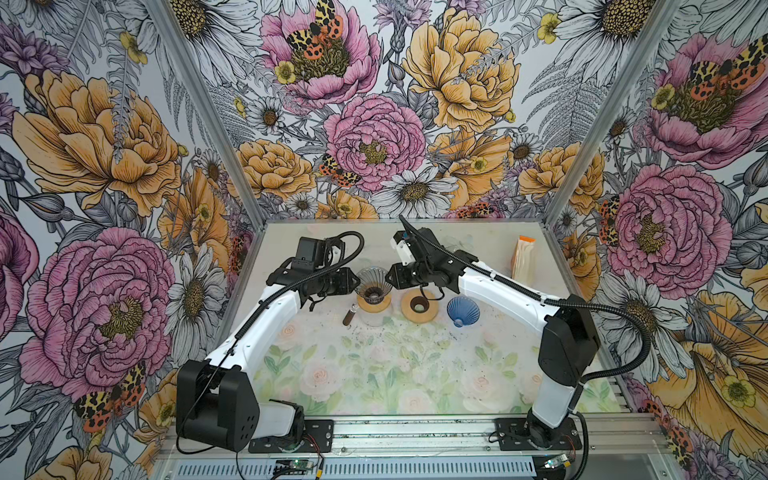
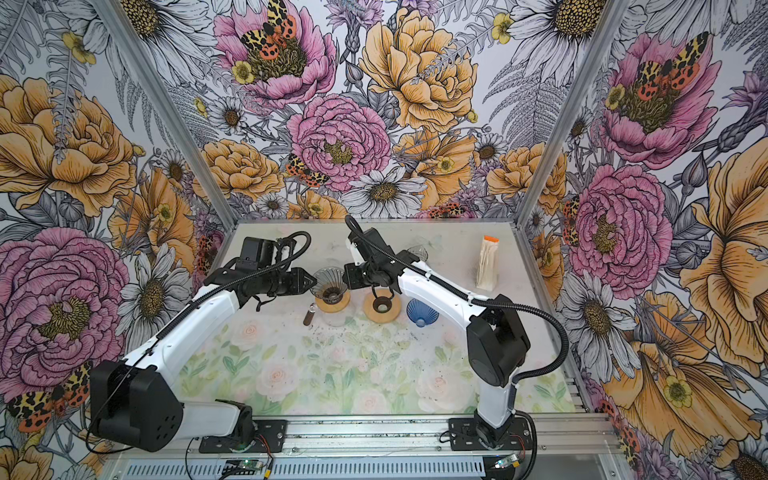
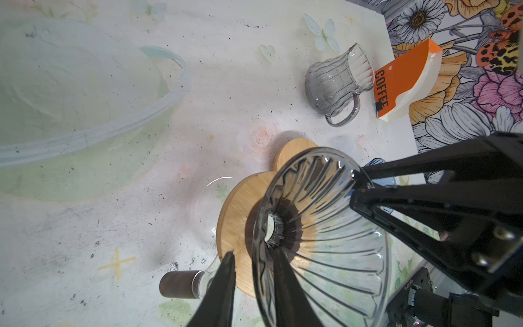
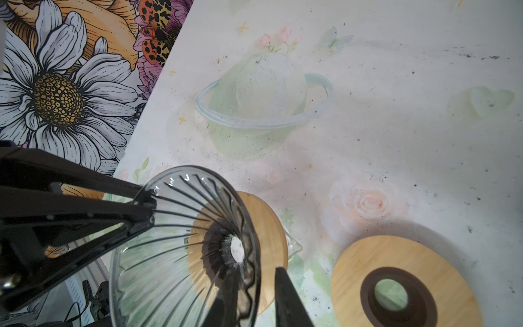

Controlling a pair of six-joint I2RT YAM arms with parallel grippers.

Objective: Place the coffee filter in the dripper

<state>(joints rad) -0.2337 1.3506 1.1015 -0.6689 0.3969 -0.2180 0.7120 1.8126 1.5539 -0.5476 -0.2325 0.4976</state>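
The dripper is a smoky ribbed glass cone. It sits in a wooden ring on a clear carafe at mid-table. My left gripper straddles its left rim, one finger inside the cone and one outside, with a gap showing. My right gripper straddles the opposite rim the same way, open. The coffee filter pack, white papers in an orange sleeve marked COFFEE, stands upright at the back right, away from both grippers.
A second wooden ring lies right of the dripper. Beyond it a blue dripper lies on its side. A grey glass mug stands near the filter pack. The carafe's brown handle points toward the front.
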